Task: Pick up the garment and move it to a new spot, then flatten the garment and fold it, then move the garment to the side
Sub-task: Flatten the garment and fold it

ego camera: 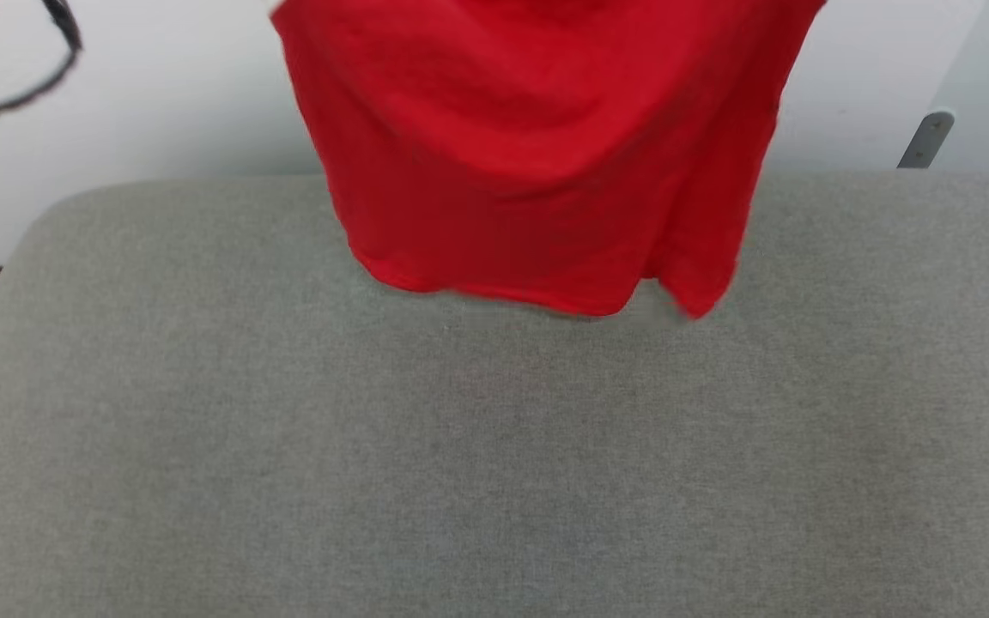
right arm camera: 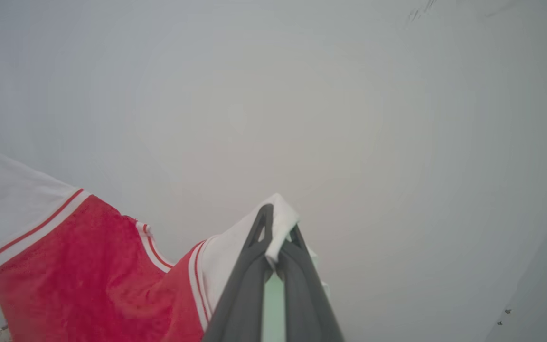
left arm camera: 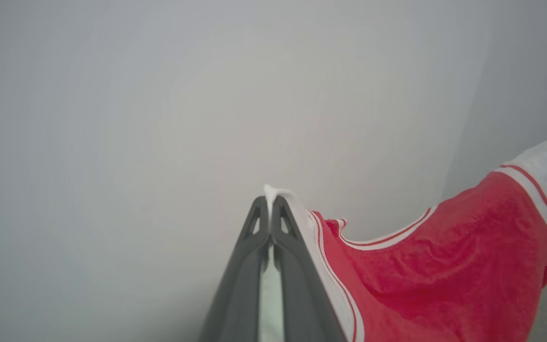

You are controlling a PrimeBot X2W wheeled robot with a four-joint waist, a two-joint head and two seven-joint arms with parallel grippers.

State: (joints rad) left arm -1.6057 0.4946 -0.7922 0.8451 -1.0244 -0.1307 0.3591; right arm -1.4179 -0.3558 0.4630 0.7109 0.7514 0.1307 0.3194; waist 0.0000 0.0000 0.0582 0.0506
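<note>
Aloft, garment (ego camera: 537, 154) hem (blurred) near cushion (ego camera: 494, 463)

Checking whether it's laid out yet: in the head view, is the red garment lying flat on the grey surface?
No, the garment hangs down from above, its hem dangling over the grey surface.

My garment (ego camera: 537, 154) is soft, matt red cloth with a fine knit grain. Its sleeves and striped trim are a smoother white fabric. The fingers of my left gripper (left arm camera: 269, 200) and right gripper (right arm camera: 279, 222) are dark, smooth, matt plastic. The worktop (ego camera: 494, 463) wears coarse grey woven cloth, and the wall (ego camera: 160, 103) is smooth, matt white.
</note>
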